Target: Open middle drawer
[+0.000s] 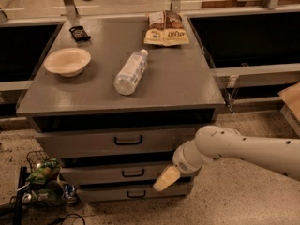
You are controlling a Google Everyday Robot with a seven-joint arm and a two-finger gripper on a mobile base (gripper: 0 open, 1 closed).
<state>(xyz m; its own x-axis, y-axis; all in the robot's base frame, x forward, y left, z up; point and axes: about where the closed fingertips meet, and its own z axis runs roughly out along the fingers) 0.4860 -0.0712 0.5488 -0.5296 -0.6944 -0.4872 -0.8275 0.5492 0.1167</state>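
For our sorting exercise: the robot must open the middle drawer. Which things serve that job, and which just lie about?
Job: middle drawer; gripper, at that drawer's front, beside its pull.
Lying about: bowl, water bottle, snack bags on the cabinet top.

We have one view, set high before the grey cabinet and fairly near, looking down on its top and drawer fronts; the gripper hangs low before the cabinet's front, toward its right side.
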